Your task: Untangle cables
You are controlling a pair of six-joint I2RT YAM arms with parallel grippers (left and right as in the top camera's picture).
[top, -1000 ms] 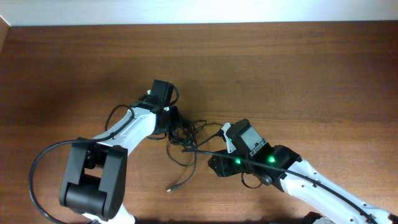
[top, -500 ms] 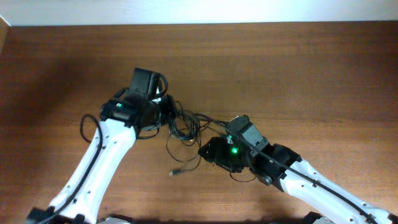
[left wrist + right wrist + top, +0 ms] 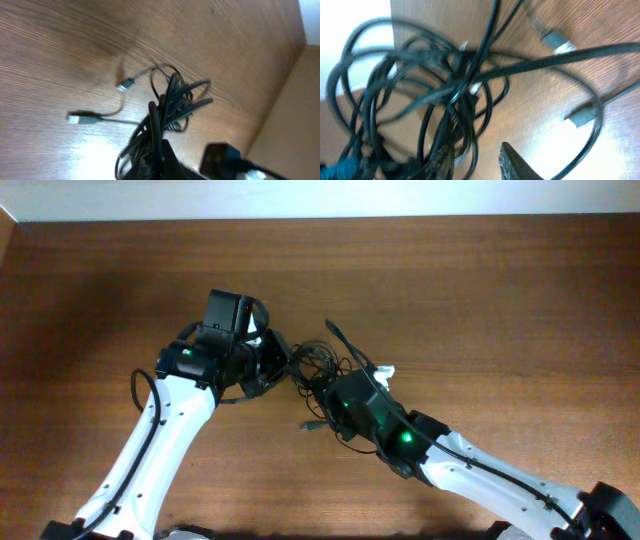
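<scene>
At my left gripper (image 3: 156,152) the jaws are clamped on a bunch of the cables (image 3: 175,102). My right gripper (image 3: 475,161), just beside it, stands parted, with strands crossing one finger and crowding its view. The cables form a loose black tangle mid-table (image 3: 480,300), and two plugs (image 3: 125,85) trail out.

Light: soft, even, from above | shadows: faint | glare: bright patch on counter (image 3: 75,150), left wrist view | blur: cables (image 3: 540,62) smeared close-up, right wrist view | overhead: sharp
</scene>
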